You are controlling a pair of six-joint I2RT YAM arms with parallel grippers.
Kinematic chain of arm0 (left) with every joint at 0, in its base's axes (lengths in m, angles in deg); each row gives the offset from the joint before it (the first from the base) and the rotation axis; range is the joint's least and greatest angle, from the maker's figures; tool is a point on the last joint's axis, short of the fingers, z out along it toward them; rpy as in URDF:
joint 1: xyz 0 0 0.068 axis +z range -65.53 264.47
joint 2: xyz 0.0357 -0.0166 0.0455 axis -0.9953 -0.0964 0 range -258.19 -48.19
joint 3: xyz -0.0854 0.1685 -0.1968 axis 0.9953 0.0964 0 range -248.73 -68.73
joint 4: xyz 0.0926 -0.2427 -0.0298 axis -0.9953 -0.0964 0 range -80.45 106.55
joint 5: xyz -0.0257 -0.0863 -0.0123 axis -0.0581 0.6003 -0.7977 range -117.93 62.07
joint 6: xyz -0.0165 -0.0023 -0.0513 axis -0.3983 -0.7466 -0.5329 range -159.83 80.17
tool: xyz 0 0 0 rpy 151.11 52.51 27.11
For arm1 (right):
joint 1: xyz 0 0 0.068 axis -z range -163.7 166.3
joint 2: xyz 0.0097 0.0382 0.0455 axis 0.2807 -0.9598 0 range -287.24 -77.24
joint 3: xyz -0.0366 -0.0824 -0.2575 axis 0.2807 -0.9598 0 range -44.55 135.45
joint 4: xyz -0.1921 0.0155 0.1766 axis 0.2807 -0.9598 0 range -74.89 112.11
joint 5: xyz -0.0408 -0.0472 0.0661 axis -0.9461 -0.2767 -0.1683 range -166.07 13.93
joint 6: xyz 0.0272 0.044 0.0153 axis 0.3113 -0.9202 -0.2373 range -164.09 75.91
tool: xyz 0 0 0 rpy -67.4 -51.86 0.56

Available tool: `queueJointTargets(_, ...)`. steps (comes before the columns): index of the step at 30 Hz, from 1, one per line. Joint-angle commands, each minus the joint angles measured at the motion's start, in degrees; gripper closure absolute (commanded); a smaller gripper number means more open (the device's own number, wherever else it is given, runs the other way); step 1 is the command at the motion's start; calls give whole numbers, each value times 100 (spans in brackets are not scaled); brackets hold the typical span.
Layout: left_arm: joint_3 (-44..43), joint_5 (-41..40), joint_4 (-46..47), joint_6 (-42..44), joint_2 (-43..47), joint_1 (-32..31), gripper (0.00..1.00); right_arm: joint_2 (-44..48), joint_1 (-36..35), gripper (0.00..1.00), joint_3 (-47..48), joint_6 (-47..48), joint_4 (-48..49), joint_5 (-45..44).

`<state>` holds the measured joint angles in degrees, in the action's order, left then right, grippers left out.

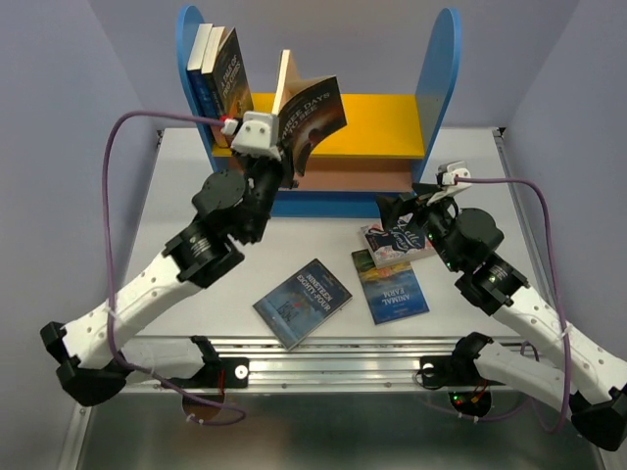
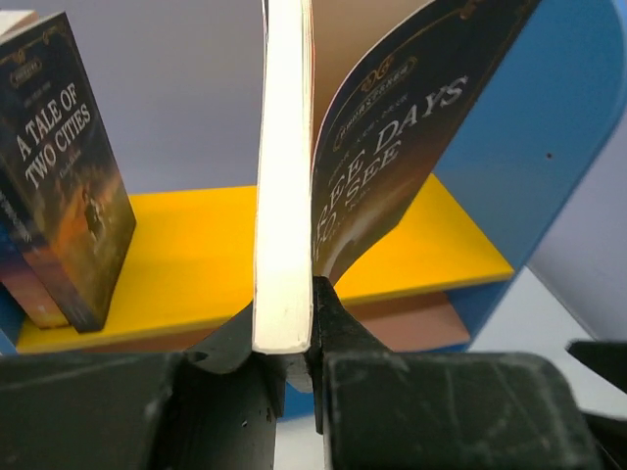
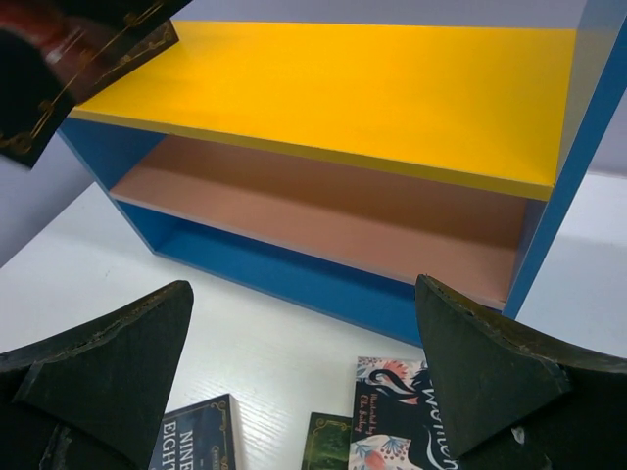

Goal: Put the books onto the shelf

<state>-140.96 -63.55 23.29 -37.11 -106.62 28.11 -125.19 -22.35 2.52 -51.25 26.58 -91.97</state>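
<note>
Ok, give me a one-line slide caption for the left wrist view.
Left gripper pinches the Three Days to See paperback, cover splayed, before the yellow shelf board.

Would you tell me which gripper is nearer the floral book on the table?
Right. The right gripper hovers open high above the floral book; the left gripper is away at the shelf, gripping another book.

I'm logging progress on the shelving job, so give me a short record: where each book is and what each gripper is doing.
Upper board: two books, upright, leaning on left panel
Left gripper: shut on Three Days to See, front cover splayed, at the shelf
Table: Nineteen Eighty-Four, Animal Farm, floral book
Right gripper: open, above floral book
</note>
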Motion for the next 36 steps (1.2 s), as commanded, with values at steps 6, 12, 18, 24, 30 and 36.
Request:
queueJointTargets(6, -1680, 1179, 233, 555, -1432, 1635, 100, 92, -2, 0, 22, 4, 274, 87)
queueJointTargets(12, -2093, 1013, -24, 247, -2004, 2154, 100, -4, -2, 0, 57, 13, 256, 157)
queueJointTargets(18, -2698, 574, -647, -68, -2522, 2506, 100, -127, -2, 0, 118, 13, 204, 236)
queueJointTargets(24, -2928, -270, -1087, -122, -2848, 2665, 100, -163, -2, 0, 101, -5, 203, 219)
queueJointTargets(30, -3148, -323, -1509, -615, -3156, 2937, 100, -198, -2, 0, 101, -23, 195, 193)
queueJointTargets(36, -3350, -543, -1843, -755, -3315, 2955, 71, -259, -2, 0, 110, -31, 186, 219)
